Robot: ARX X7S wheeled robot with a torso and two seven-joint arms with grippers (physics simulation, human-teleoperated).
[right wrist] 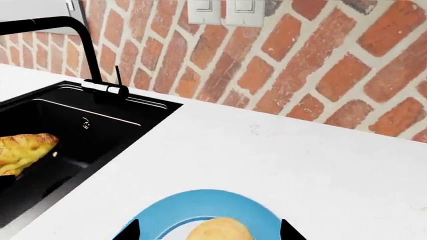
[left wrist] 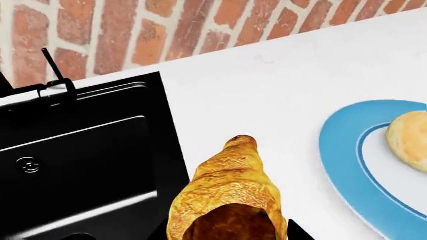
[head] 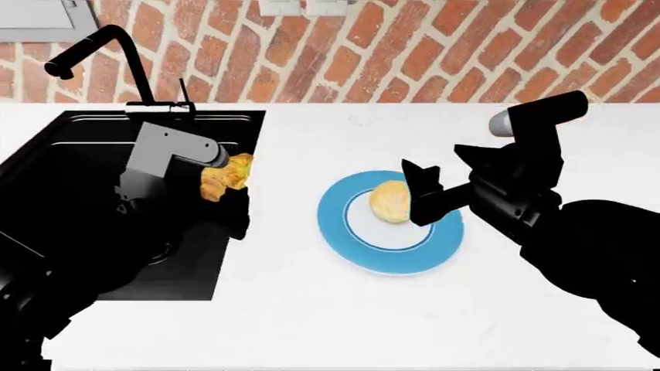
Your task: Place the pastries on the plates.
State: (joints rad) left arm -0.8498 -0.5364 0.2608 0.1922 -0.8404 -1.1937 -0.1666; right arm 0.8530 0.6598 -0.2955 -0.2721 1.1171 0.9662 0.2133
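I am looking over a wide white countertop running along a red brick wall, with a black rectangular sink basin lying at nine o'clock from the middle of my head view and its black bent-neck tap standing at about ten o'clock. Near the centre of the counter a round plate with a wide sky-blue rim and white centre is sitting flat, and the round pale-golden bun is resting on its white middle. I am seeing only this one plate in my views. My right gripper is hovering directly over the bun, its two dark fingers standing apart with nothing between them; in the right wrist view the fingertips are flanking the bun without touching it. My left gripper is hanging at the sink's three o'clock edge, raised off the counter and clamped on the golden-brown flaky croissant, which is sticking out from between its fingers, well apart from the plate.
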